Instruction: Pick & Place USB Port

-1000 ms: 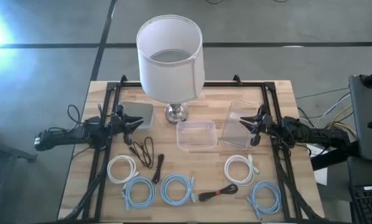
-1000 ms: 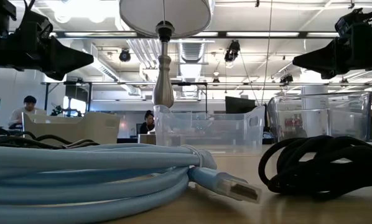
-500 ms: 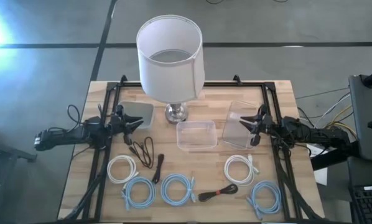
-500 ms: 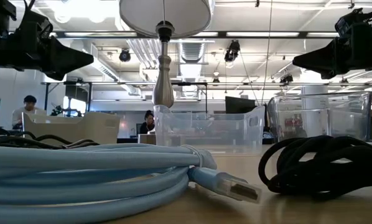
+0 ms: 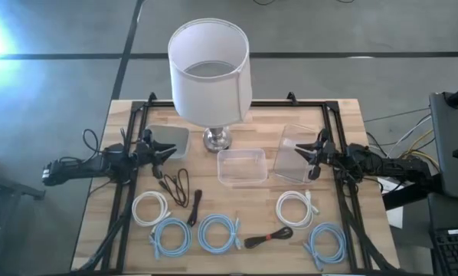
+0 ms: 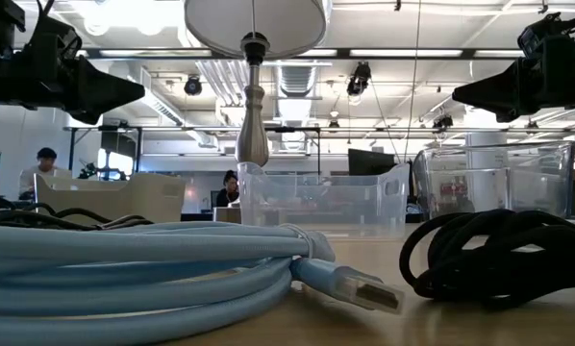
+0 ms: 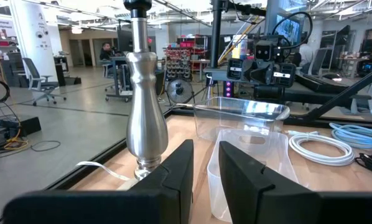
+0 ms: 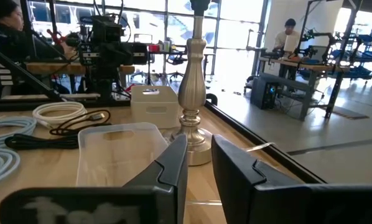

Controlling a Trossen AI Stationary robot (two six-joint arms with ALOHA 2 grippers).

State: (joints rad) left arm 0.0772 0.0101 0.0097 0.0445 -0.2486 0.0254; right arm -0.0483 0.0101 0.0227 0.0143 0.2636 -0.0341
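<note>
Wood-plank surface (image 5: 344, 115) carried a white-shaded lamp with a chrome base (image 5: 210, 69) at the far-edge middle. A clear rectangular plastic bin (image 5: 242, 166) sat just in front of it. A second clear container (image 5: 296, 153) stood at an angle toward the right edge, and a pale open box (image 5: 168, 140) sat toward the left edge.

The task's USB cables all lay along the edge opposite the lamp:
- two white coils (image 5: 150, 207)
- three pale blue coils (image 5: 219, 232)
- a thin loose black cable (image 5: 175, 184)
- a short black cable (image 5: 194, 207)
- a bundled black cable (image 5: 269, 237)

None had been lifted, so the pick was not started.

The left gripper (image 5: 171, 150) hung by the left edge above the pale box. Its fingers (image 7: 173, 168) showed a narrow gap and held nothing. The right gripper (image 5: 299, 151) hung by the right edge over the angled container, and its fingers (image 8: 173, 162) were likewise slightly apart and empty.

Which cable was meant was not clear, but the clear middle bin looked like the likely drop spot. My advice:
- Use the arm on the same side as the chosen cable.
- Spread the fingers wider before descending.
- Come straight down on a coil's bunched strands, not the loose plug end, so the loops lift together.
- Lift well clear of neighbouring coils, which lay close, to avoid snagging.
- Keep wide of the lamp stem and the right-hand container.
</note>
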